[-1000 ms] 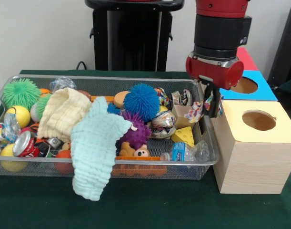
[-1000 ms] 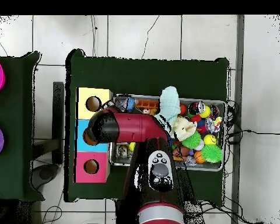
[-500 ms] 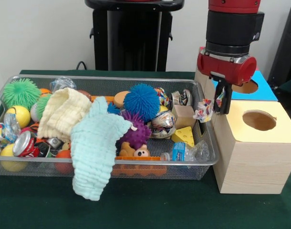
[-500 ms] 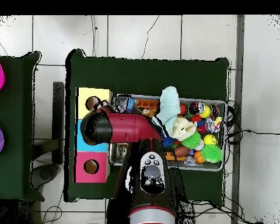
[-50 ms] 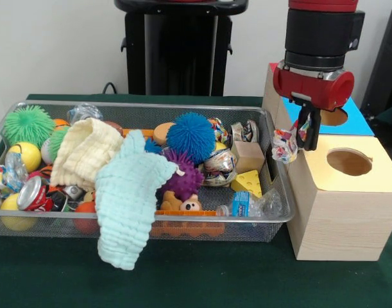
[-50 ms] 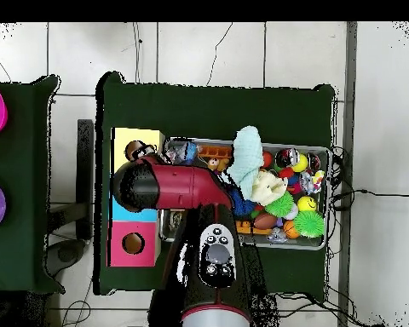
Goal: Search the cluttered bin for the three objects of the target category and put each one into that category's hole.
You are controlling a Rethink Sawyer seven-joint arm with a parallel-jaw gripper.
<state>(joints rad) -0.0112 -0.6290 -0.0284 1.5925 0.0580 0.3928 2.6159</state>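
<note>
Green cloth covered the tabletop (image 5: pixel 202 276), with a wire bin (image 5: pixel 272 215) of clutter on one side and a row of wooden boxes with holes on the other. The tool (image 5: pixel 305 131) hung just outside the bin's end wall, closed on a crumpled colourful wrapper (image 5: pixel 284 145) that dangled beside it, toward the bin. The yellow-topped box (image 5: pixel 340 192) sat directly below and in front of the tool, its round hole (image 5: pixel 348 162) lying away from the bin. The blue box's hole (image 5: pixel 331 116) lay just behind the tool. Which hole suited the wrapper could not be told; either one was close.
</note>
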